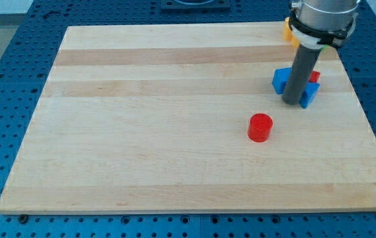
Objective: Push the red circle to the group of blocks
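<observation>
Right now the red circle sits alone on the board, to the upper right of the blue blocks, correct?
Not quite. In the camera view the red circle sits alone on the board, but to the lower left of the blue blocks, not the upper right.

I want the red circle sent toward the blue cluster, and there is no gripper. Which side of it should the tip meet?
No grip: push. Meet the red circle on its lower-left wall, since the blue blocks lie up and right. It is round, so aim through its centre or it may slip aside. My tip stands by the group and must circle round.

red circle (260, 127), upright on board, apart from blue blocks (281, 79)
</observation>
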### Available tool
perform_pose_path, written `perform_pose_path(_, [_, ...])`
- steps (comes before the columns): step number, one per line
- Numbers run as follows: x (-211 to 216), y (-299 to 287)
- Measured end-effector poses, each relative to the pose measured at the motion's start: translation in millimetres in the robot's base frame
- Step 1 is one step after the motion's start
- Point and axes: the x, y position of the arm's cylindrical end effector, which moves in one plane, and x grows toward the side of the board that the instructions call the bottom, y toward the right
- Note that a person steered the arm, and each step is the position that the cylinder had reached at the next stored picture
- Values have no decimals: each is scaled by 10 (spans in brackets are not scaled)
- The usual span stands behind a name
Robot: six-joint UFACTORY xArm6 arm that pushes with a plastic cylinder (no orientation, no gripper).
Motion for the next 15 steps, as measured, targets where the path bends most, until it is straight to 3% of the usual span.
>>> perform_pose_path(1, [113,-59])
perform_pose_path(4, [356,-1847])
perform_pose_path(5, [861,-1887])
perform_pose_path(6, [1036,-1601])
perform_pose_path(9, [711,-579])
perform_pose_path(13, [756,-349])
perform_pose_path(15, [1000,-181])
